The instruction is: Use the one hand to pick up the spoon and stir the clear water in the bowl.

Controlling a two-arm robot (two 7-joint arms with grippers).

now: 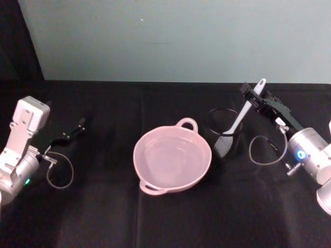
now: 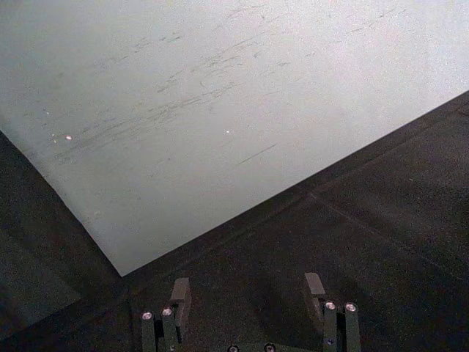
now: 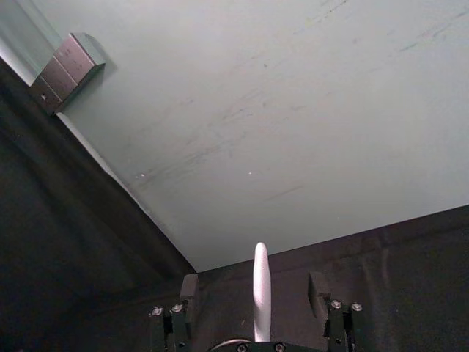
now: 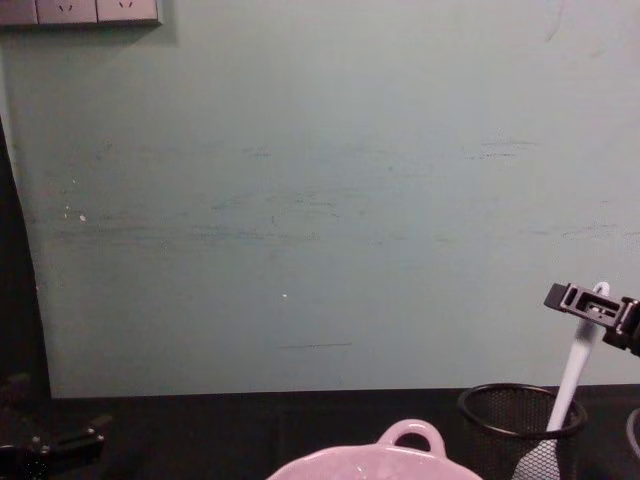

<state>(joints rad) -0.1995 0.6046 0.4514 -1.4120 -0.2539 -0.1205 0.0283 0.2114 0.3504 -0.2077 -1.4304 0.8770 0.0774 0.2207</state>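
Right hand point(image 1: 256, 95) spread astride slim white spoon point(image 1: 239, 120) in wire-mesh cup point(image 1: 209, 121); left gripper point(image 2: 249, 290) spread, far left

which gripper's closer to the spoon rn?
Right. The right gripper straddles the spoon at its handle, fingers open, with the spoon standing in the black mesh cup. The left gripper sits open far to the left, beyond the pink bowl.

Probably a robotics lab, not a home: a bench point(image 1: 155, 222) draped in plain black cloth stands against a bare, scuffed pale-green wall point(image 4: 320, 200) with a strip of sockets point(image 4: 80, 10) high up. A silver left arm point(image 1: 18, 165) and right arm point(image 1: 310, 147), each trailing a loose cable point(image 1: 59, 173), flank a pink bowl point(image 1: 173, 188) and a black mesh cup point(image 1: 235, 144).
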